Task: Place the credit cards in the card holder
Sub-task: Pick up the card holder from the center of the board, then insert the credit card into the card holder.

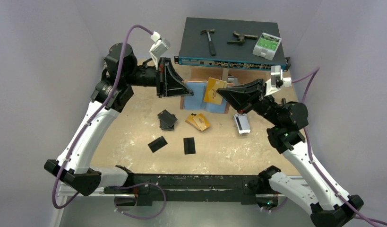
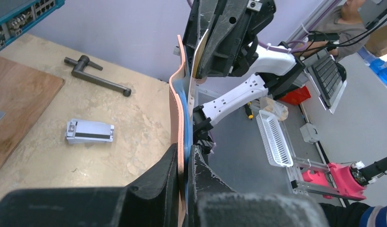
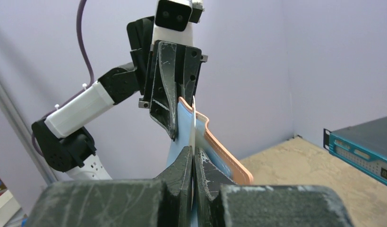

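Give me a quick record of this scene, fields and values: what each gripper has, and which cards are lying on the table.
left gripper: shut on the card holder, held open above the table
right gripper: shut on an orange-gold card, at the holder's inner side
card in a slot: cannot tell
lying on table: black stack; two single black cards; orange-gold cards; silver-grey stack
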{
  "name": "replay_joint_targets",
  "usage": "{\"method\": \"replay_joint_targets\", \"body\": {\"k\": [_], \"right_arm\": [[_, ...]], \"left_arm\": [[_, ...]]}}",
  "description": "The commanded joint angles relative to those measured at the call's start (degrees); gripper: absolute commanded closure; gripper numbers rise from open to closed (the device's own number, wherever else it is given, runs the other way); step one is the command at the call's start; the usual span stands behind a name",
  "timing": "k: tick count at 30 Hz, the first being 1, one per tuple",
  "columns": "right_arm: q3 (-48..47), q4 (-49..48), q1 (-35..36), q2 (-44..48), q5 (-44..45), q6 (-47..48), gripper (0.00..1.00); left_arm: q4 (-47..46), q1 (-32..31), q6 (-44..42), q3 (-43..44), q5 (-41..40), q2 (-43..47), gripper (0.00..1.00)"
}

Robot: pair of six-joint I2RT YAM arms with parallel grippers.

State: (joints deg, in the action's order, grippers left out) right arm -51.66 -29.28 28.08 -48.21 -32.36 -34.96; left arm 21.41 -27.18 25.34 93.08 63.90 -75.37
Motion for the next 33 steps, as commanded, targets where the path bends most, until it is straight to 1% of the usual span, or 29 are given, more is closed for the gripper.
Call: {"method": "replay_joint_targets", "body": {"k": [1,7,10,20,27,33], "right_arm": [[-0.8,-4.3,-0.2,1.3,0.3,-1.7,1.00],[0.8,-5.2,-0.1,3.8,3.2,-2.4,1.00],[1.1,-7.7,0.3,2.7,3.0,-4.1,1.00],[2.0,-10.0,5.8,-0.8,7.6,-2.7,1.00],[0.8,-3.7,7.6,0.6,13.1,2.1,1.00],[2.3,-1.8,7.8,2.5,17.2,4.5,1.00]], "left_arm": [[-7.8,0.0,6.1,-0.4,3.1,5.0,1.00],[-10.0,-0.1,8.8,-1.2,1.3,6.2,1.00],[-10.2,0.0,9.0,-0.8,0.6,6.2,1.00],[-10.6,0.0,9.5,-1.2,-1.0,6.3,1.00],[-9.8,0.0,9.2,-1.3,-1.6,6.5,1.00],[-9.4,0.0,8.9,-1.6,-1.6,7.1,1.00]]}}
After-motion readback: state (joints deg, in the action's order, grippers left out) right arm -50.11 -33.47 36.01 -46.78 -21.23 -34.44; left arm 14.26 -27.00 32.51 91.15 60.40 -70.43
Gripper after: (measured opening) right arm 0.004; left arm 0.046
